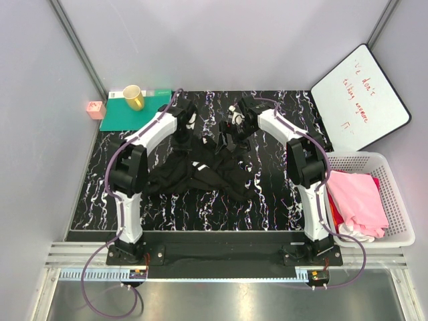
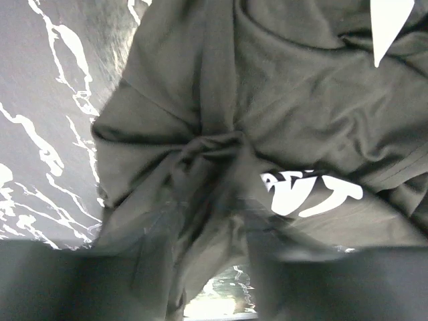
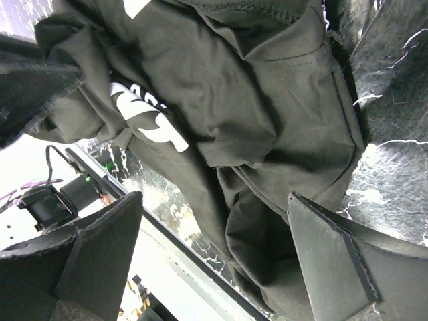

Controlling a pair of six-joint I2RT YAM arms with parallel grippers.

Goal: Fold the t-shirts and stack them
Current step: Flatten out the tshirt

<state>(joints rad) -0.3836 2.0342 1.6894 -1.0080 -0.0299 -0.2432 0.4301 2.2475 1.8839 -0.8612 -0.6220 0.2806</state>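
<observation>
Black t-shirt (image 1: 200, 175) with white lettering lies crumpled on the marbled tabletop (image 1: 274, 200). Right gripper (image 3: 214, 200) hangs over it, its 2 fingers spread wide, released. Left gripper (image 1: 182, 138) sits at bunched cloth; I cannot tell its grip. Pink t-shirt (image 1: 358, 197) fills the white basket (image 1: 393, 172).

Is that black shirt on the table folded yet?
No, it is crumpled: the black t-shirt lies bunched in uneven wrinkles on the marbled table, with no flat, neat folds showing.

Matt black cloth t-shirt (image 1: 200, 177), glossy marbled tabletop (image 1: 267, 207), perhaps plastic basket (image 1: 400, 200)
</observation>
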